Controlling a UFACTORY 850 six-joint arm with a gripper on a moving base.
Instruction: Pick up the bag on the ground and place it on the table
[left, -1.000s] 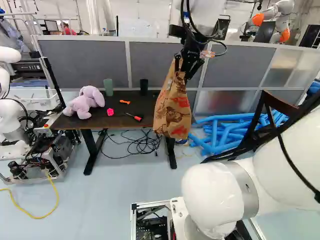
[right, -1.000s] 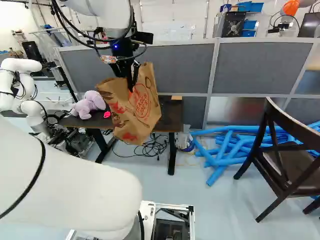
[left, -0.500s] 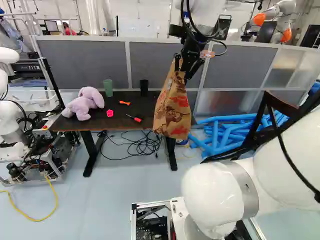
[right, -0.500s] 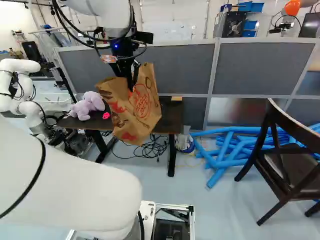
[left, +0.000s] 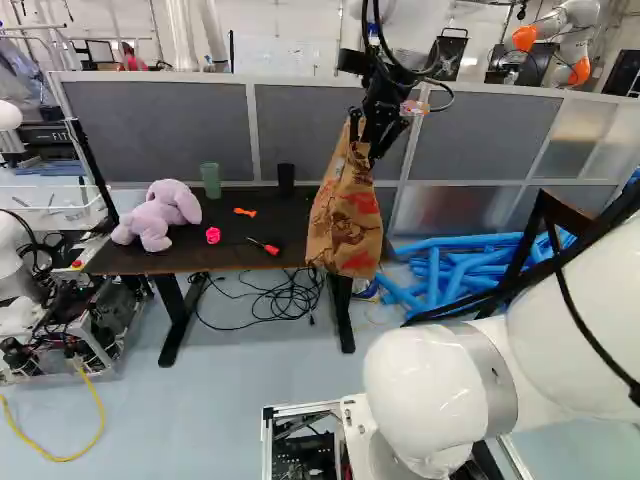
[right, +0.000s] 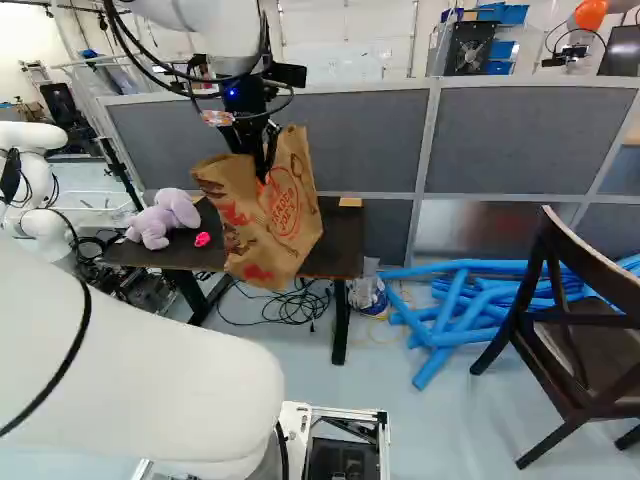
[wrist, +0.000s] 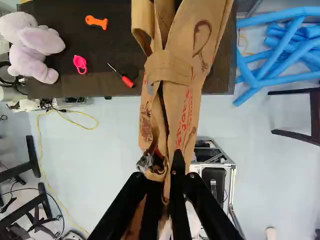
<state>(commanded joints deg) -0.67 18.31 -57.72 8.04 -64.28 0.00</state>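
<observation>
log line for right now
gripper: shut on bag | bag: hanging, off floor | table: bag not yet on it

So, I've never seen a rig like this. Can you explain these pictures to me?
The machine is a single white robot arm on a moving base, ending in a black gripper. Two cameras on the base look ahead past the arm, one from its left and one from its right, so both show the same scene. The third sits on the wrist and looks along the gripper.

The gripper is closed on the top of a brown paper bag, which hangs from it. On the dark table lie a purple plush toy, a small pink item, an orange tool and a red-handled screwdriver. A green cup and a black cup stand behind them.
</observation>
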